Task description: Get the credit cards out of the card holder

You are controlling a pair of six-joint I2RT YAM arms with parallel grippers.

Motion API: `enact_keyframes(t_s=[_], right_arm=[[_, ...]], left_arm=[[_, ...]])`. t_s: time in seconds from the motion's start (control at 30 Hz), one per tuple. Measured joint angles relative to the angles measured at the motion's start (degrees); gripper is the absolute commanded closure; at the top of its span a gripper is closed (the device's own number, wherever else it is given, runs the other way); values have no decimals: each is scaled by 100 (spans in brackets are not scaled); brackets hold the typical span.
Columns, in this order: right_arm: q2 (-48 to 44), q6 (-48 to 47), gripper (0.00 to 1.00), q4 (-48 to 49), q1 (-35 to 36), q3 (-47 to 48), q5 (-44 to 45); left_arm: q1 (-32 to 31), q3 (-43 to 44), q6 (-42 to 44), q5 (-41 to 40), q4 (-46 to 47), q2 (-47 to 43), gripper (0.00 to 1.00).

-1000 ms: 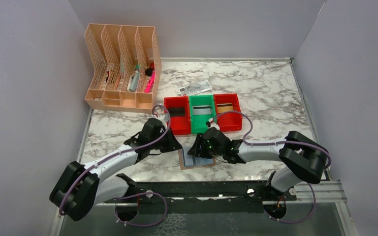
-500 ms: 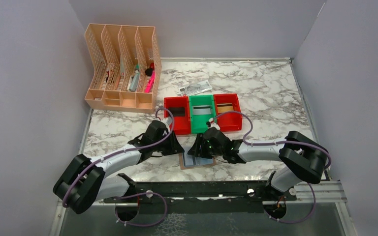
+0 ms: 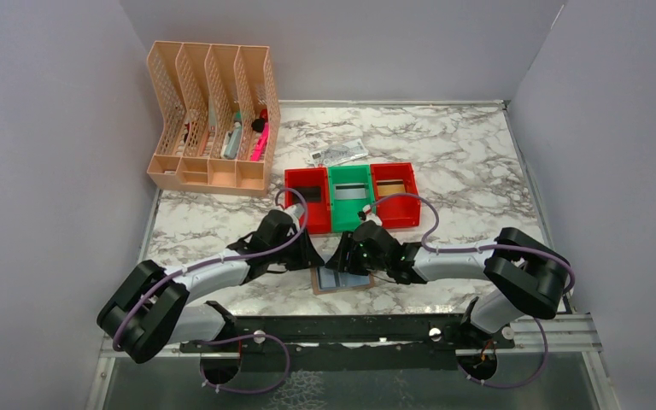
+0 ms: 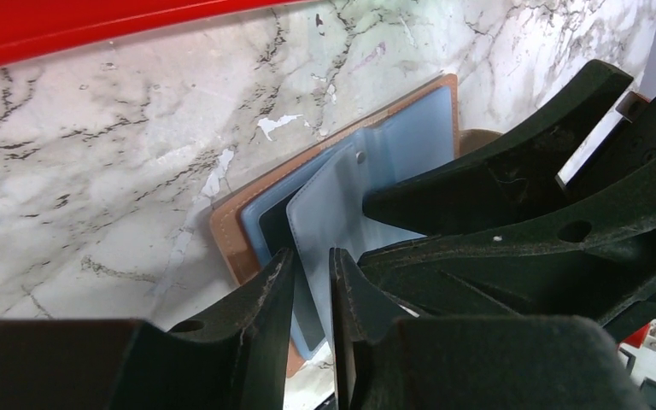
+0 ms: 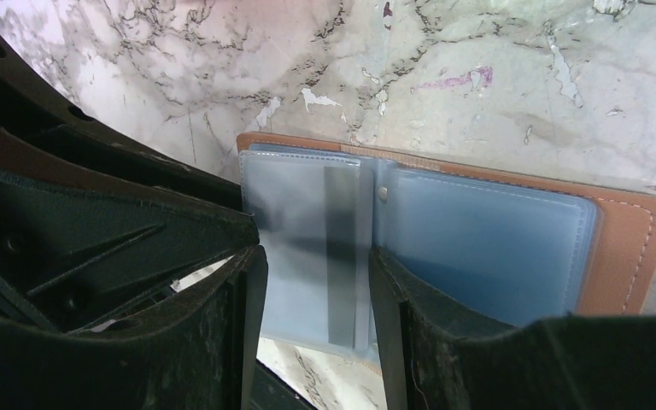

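Observation:
The tan card holder [image 3: 342,283] lies open on the marble near the front edge, its pale blue panels up. Both grippers meet over it. In the left wrist view my left gripper [image 4: 312,260] has its jaws a narrow gap apart, straddling the edge of a lifted blue panel [image 4: 329,201]. A dark credit card [image 4: 272,226] sits in the pocket under that panel. My right gripper [image 5: 316,256] stands open over the holder's [image 5: 623,248] left panel, where a grey stripe shows through the plastic. Its right finger [image 5: 389,290] rests by the fold.
Behind the holder stand three bins: a red bin [image 3: 294,213] with a dark card, a green bin [image 3: 350,213] with a grey card, a red bin [image 3: 395,213] with a gold card. A crumpled paper note [image 3: 339,153] and a peach file rack [image 3: 212,120] lie farther back.
My left arm has slid right, up to the holder's left edge, and its jaws have parted slightly. The right arm and the holder have stayed where they were.

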Motion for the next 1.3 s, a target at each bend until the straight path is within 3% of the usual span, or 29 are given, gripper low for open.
enact_keyframes(t_s=[0.3,0.67,1.3], right_arm=[[-304,20,46,11,0,-267,9],[-1137,-262,43,-354,0,-365,81],[-470,-844,49,-601,-26,96,-238]], left_arm=[[-101,13,-35,192,107,13,84],[-140,101,-35,420,330,116,84],[-184,153,-4,-361,-382,-367,81]])
